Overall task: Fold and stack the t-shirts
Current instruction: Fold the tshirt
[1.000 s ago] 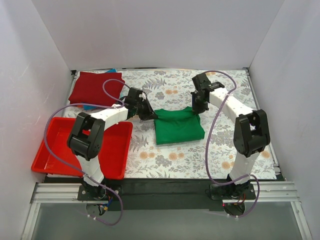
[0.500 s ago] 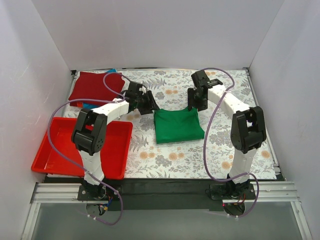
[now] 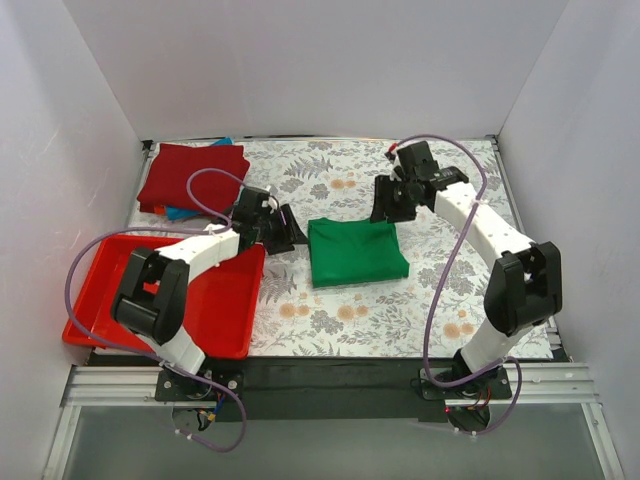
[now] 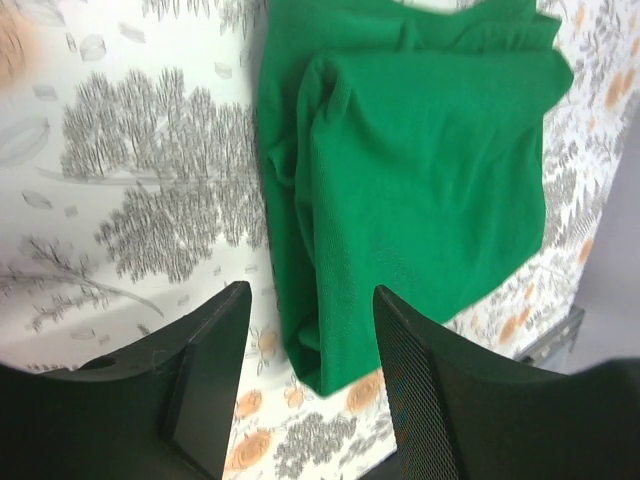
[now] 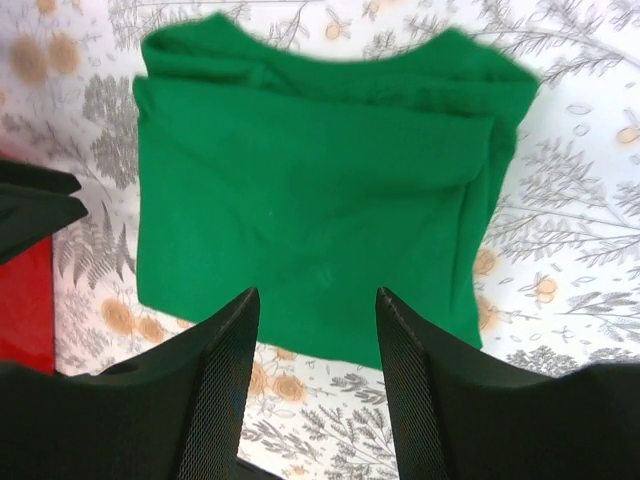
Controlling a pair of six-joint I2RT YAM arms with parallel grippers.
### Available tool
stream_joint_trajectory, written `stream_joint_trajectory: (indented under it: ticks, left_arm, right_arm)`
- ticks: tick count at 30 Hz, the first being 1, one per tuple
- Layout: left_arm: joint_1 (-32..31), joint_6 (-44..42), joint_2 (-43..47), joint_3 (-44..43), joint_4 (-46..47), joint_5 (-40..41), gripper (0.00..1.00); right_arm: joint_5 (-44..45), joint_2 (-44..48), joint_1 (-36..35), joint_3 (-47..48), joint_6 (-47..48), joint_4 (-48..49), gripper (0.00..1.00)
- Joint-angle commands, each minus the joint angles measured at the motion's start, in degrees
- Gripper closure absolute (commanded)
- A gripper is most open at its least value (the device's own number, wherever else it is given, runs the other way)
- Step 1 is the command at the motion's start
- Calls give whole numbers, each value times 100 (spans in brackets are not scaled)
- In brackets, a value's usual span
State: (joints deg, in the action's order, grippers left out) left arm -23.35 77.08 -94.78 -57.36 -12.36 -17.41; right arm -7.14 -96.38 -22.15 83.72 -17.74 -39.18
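Roughly two thirds done, by my reading. The green t-shirt [image 3: 355,252] lies folded into a compact rectangle in the middle of the tabletop, apart from the others. The dark red t-shirt [image 3: 190,175] sits folded in the far left corner on top of a blue t-shirt [image 3: 178,213].

Left to do, I judge: move the green one onto that pile.

My left gripper [image 4: 312,300] hangs just off the green shirt's left edge, fingers spread wide, nothing between them. My right gripper [image 5: 318,298] hangs over its far edge, equally wide and empty. Neither touches cloth as far as I can tell.

The red tray [image 3: 215,305] sits at the near left corner, partly under my left arm.

Hard to make out:
- The blue shirt shows only as an edge, so its fold cannot be checked.
- The green shirt's far edge is blurred in the right wrist view.
- Its under layers are hidden.
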Motion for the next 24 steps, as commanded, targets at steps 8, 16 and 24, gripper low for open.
stream_joint_trajectory:
  ticks: [8, 16, 24]
  left_arm:
    - [-11, 492, 303, 1069, 1429, -1053, 49]
    - [-11, 624, -189, 1307, 2290, -1335, 48]
    - [-11, 765, -630, 1315, 2431, -941, 47]
  right_arm:
    - [-877, 295, -35, -1534, -186, 876, 44]
    - [-886, -144, -26, -1684, -160, 1044, 44]
    - [-895, -276, -35, -1859, -160, 1123, 45]
